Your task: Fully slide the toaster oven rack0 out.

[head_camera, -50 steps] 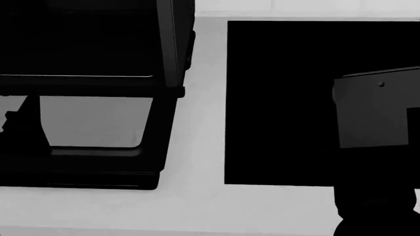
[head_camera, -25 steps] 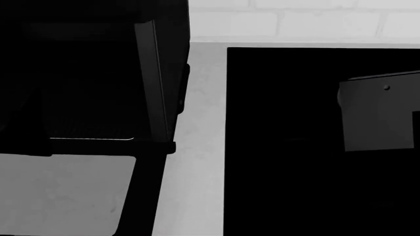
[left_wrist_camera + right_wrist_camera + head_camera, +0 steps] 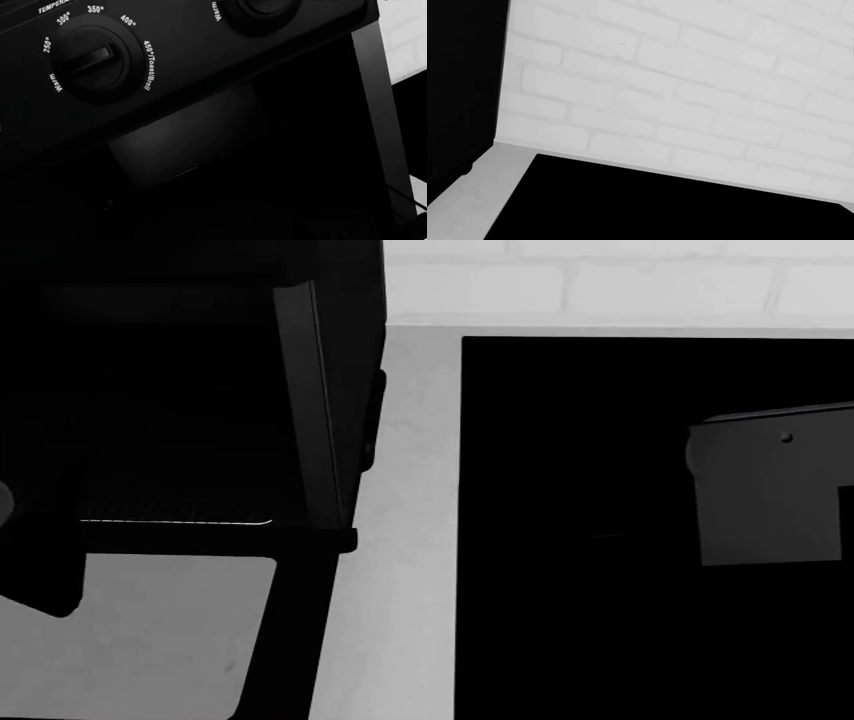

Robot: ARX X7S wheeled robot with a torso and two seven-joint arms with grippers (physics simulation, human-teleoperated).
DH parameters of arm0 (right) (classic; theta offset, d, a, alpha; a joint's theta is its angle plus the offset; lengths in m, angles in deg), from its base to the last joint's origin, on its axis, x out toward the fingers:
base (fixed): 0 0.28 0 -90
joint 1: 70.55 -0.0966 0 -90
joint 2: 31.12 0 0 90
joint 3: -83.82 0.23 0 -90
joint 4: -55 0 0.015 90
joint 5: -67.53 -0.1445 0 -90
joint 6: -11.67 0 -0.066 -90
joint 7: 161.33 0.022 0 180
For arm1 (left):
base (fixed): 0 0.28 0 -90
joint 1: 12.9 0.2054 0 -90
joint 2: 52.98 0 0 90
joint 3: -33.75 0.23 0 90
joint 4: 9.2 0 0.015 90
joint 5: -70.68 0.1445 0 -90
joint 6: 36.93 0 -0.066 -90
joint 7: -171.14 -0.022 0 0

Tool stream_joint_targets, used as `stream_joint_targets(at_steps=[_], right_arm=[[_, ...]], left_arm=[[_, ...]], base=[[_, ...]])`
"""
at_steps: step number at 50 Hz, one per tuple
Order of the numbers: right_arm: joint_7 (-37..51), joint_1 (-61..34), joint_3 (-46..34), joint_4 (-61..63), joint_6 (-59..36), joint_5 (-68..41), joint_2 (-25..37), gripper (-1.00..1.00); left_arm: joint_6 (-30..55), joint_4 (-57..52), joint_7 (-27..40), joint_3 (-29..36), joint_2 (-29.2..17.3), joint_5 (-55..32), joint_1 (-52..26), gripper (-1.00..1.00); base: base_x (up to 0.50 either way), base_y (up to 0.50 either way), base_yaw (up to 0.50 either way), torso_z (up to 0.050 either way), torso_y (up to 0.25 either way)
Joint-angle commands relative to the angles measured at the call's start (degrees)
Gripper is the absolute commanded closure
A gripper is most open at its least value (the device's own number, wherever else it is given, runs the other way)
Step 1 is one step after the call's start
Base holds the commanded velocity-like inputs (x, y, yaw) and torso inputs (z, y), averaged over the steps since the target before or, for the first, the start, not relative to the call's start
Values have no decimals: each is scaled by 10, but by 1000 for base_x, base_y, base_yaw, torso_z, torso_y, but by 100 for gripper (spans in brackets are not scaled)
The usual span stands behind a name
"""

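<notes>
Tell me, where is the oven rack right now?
In the head view's left, the rack0 sits inside the toaster oven, just behind its open glass door.

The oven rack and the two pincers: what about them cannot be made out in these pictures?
- Rack: in the head view only its front edge shows; the rest is lost in the dark oven.
- Left pincer: the left wrist view shows the oven's knobs and dark opening; fingers lost in shadow.
- Right pincer: absent from the right wrist view; the head view cuts the right arm at its edge.
</notes>
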Motion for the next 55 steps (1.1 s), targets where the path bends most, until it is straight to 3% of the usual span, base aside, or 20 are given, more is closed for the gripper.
stream_joint_targets(at_steps=[1,14,29,40,55], right_arm=[[8,3,-10,-2,12,-4,5,-100],[20,0,1,5,2,-25,5,-100],[26,11,-5,0,18,-28,12,-100],[32,17,-3,1,24,-34,16,-100],[37,21,-5,-1,36,-38,20,-100]], left_arm=[[35,-55,-57,68,-95,-22,-26,-100],[53,-55,-78,156,-141,-21,-89,-100],[-31,29,-83,260,-182,38,-104,-100],[-92,106,-83,334,-186,92,-116,-100],[-133,176,-89,373,-158,110,-120,-100]], base=[[0,0,0,0,0],[0,0,0,0,0],[0,0,0,0,0],[0,0,0,0,0],[0,0,0,0,0]])
